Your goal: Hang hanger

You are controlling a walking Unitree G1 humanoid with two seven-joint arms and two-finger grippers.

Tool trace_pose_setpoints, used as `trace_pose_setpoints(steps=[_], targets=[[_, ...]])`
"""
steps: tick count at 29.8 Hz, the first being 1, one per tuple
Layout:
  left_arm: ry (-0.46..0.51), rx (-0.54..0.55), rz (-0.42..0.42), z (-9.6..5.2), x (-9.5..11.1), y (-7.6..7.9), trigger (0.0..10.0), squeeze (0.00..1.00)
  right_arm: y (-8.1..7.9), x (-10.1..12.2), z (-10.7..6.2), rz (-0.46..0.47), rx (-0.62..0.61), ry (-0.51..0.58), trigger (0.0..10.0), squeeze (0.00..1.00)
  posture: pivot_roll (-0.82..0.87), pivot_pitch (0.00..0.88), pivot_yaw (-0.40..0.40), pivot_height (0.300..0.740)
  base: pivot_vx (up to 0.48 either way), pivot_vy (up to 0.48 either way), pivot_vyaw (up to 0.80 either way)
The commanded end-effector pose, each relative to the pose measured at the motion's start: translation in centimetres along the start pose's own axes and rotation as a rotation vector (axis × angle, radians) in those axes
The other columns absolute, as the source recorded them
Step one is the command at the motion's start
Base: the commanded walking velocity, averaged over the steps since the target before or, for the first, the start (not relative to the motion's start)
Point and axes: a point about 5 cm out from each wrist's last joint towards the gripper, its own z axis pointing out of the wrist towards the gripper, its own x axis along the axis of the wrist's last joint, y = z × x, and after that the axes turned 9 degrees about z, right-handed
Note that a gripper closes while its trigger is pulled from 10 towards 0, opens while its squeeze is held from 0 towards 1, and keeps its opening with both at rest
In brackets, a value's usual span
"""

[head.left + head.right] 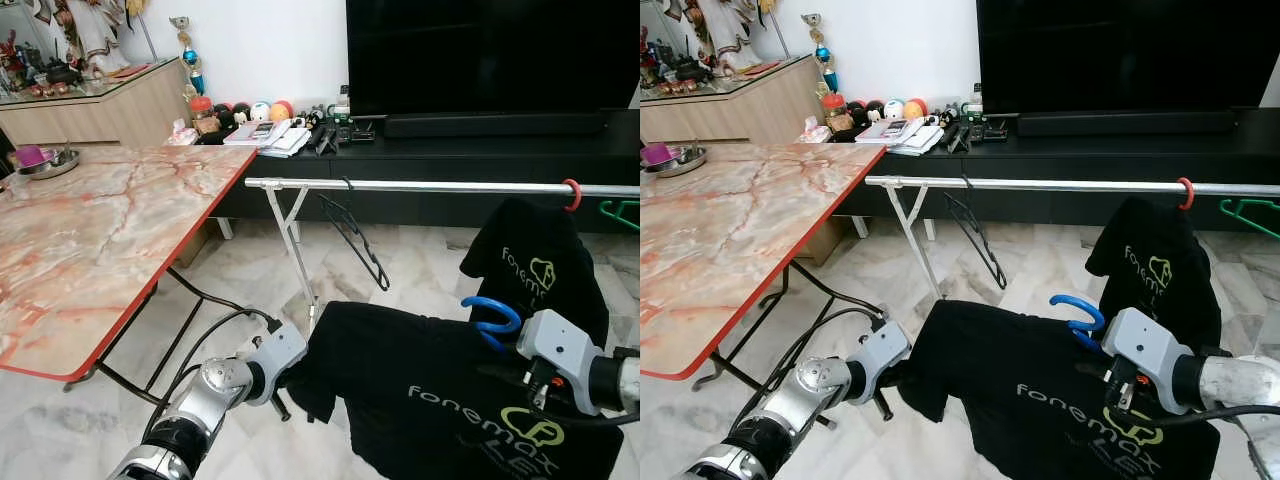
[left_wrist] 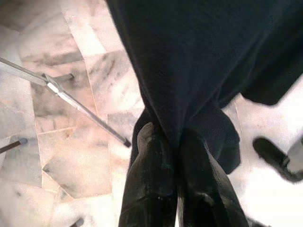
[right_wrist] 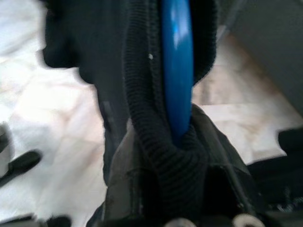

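Pinching the black shirt [image 1: 440,390], left hand [image 2: 177,156]; right hand [image 3: 182,142] clamps blue hanger [image 1: 492,318].

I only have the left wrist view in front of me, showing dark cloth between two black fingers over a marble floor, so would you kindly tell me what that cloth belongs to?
Observer: It is a black T-shirt on a blue hanger; the left gripper pinches its sleeve.
Operator: Thank you. Who holds the hanger?
Observer: The right gripper is closed on the hanger and the shirt collar, just below the hook.
Operator: Is the rail near?
Observer: The metal rail runs above and beyond the shirt, already carrying an empty black hanger and another black shirt.
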Motion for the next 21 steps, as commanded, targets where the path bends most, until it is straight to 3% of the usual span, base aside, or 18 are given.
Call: trace_pose_setpoints(steps=[1, 6, 12, 21], targets=[[-0.086, -0.059, 0.026, -0.6, -1.4, 0.2, 0.0, 0.00, 2.2, 2.5, -1.3, -0.002, -0.158, 0.135, 10.0, 0.00, -0.03, 0.000, 0.117, 0.740, 0.000, 0.000, 0.00], [-0.010, -0.237, 0.085, -0.5, -0.1, 2.3, 0.0, 0.00, 3.2, 3.1, -0.8, 0.103, -0.261, 0.204, 10.0, 0.00, -0.02, 0.000, 0.117, 0.740, 0.000, 0.000, 0.00], [0.051, -0.446, 0.143, -1.3, 0.5, 4.7, 0.0, 0.00, 3.3, 1.7, 0.0, 0.128, -0.302, 0.118, 10.0, 0.00, -0.02, 0.000, 0.115, 0.740, 0.000, 0.000, 0.00], [0.184, -0.582, 0.180, -2.6, 1.8, 6.2, 0.0, 0.00, 3.1, 1.1, 0.6, 0.116, -0.271, 0.067, 10.0, 0.00, -0.01, 0.000, 0.111, 0.740, 0.000, 0.000, 0.00]])
